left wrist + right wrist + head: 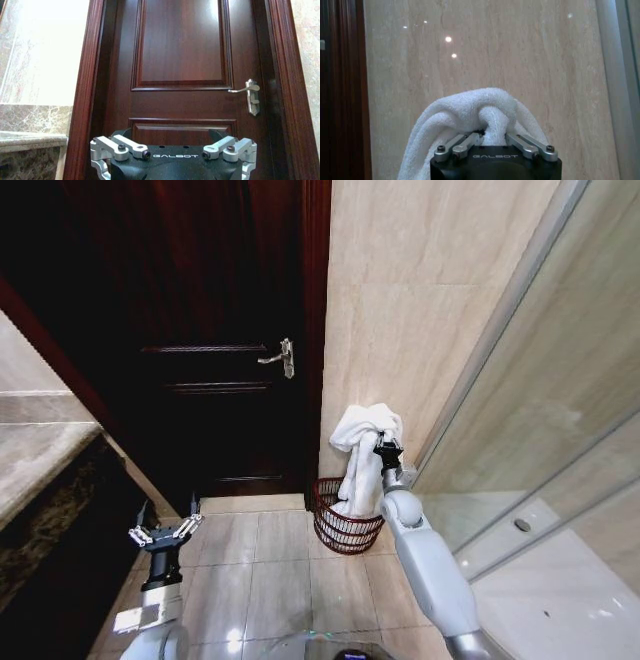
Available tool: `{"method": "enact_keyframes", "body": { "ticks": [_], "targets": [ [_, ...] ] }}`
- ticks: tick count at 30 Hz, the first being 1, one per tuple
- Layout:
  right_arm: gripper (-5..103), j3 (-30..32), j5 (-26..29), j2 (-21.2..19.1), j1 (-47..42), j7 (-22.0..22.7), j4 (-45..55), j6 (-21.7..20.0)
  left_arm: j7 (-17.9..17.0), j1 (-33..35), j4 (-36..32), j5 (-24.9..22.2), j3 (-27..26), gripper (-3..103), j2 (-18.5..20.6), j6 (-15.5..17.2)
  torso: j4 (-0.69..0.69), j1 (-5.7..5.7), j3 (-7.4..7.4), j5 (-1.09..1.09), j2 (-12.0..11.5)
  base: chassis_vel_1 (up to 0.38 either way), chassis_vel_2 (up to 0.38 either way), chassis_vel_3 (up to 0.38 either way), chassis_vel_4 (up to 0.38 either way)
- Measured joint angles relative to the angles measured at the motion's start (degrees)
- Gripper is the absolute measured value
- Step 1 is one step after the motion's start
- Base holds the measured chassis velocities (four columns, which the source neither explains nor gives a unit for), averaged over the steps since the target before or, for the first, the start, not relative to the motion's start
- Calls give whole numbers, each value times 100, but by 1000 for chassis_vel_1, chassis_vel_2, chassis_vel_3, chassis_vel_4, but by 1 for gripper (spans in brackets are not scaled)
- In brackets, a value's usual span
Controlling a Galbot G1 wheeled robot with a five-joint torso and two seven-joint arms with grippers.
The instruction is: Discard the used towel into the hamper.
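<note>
Low at the left, the left gripper [165,530] hangs idle with its fingers spread wide, gripping nothing, over the pale floor tiles [270,580].

Ahead of it stands one dark wooden panelled door [215,330] with a single silver lever handle [280,357]; the left wrist view faces that same door [182,56] and handle [250,93]. Further right, the right gripper [386,448] is pinched on one white terry towel [362,450], its fingers closed into the bunched top fold, as the right wrist view shows [490,140]. That towel [470,112] hangs with its long axis vertical, the lower end pointing down into the one round red-brown wire hamper [330,525], which sits on the floor against the beige stone wall [420,300], between the door and the glass shower panel [560,430].
</note>
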Motion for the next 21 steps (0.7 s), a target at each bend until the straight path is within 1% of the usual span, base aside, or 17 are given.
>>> {"method": "enact_keyframes", "body": {
  "ticks": [3,9,12,13,15,16,21],
  "targets": [
    [12,6,11,-20,55,-25,-87,-35,42,25,0,0,-14,100,0,-31,0,-55,-69,0,-125,0,0,0,0],
    [12,9,76,-24,101,-40,-239,-38,81,42,-13,13,-16,100,0,-73,0,-112,-144,0,-257,0,0,0,0],
    [12,11,105,-20,63,-47,-355,4,91,64,-26,15,-33,100,0,-112,0,-162,-209,0,-371,0,0,0,0],
    [12,11,105,-20,63,-47,-355,4,91,64,-26,15,-33,100,0,-112,0,-162,-209,0,-371,0,0,0,0],
    [12,13,106,-25,9,-65,-394,37,98,91,-46,15,-50,100,0,-154,0,-203,-264,0,-466,0,0,0,0],
    [12,13,106,-25,9,-65,-394,37,98,91,-46,15,-50,100,0,-154,0,-203,-264,0,-466,0,0,0,0],
    [12,6,101,-50,-14,-70,-563,137,105,143,-86,-23,-110,100,0,-215,0,-270,-353,0,-623,0,0,0,0]
  ]
}}
